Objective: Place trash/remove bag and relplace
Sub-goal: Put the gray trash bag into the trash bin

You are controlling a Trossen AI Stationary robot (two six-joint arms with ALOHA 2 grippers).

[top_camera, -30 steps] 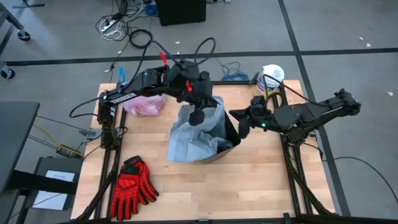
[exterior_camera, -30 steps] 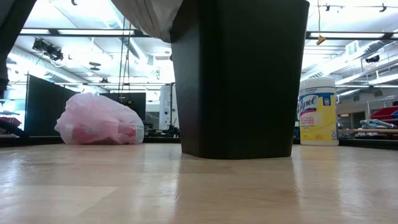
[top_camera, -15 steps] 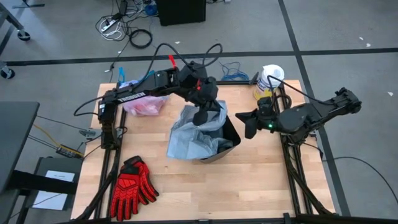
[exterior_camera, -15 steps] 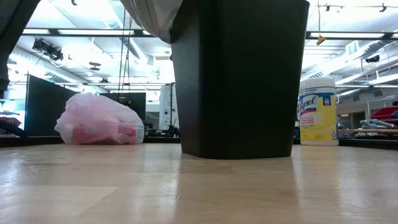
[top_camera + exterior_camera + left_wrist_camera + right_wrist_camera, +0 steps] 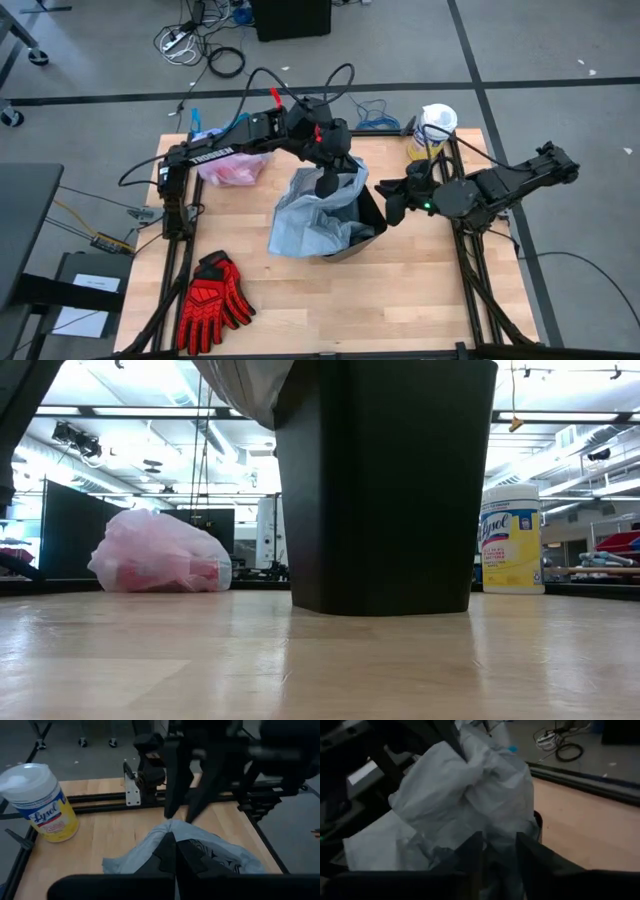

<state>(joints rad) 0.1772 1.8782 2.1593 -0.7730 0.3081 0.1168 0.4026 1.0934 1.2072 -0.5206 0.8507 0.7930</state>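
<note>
A black bin (image 5: 371,226) stands mid-table, also in the low view (image 5: 385,480). A grey-blue liner (image 5: 310,222) is draped over its mouth and down its left side (image 5: 245,385). My left gripper (image 5: 328,184) is over the bin, shut on the liner's top (image 5: 172,851). My right gripper (image 5: 391,203) stands at the bin's right rim, its fingers opening toward the liner. The filled pink bag (image 5: 232,168) rests on its underside at the far left (image 5: 160,552). My left gripper pinches a bunched fold at the liner's upper edge (image 5: 169,827) between its two fingers, slanting down from the table's far left. The fold is held up above the bin's mouth and the rest hangs slack over the rim. Whether my right gripper's fingers (image 5: 470,851) touch the liner (image 5: 470,795) cannot be told.
A yellow wipes tub (image 5: 432,128) stands at the far right (image 5: 512,540). Red gloves (image 5: 212,300) lie near the front left corner. Bare wood stretches along the table's near side and to the right of the bin.
My left gripper has gone a little toward the table's right and down over the bin's mouth, still shut on the liner's top. My right gripper has drawn slightly away from the bin and come back to its right rim, tipping further down.
</note>
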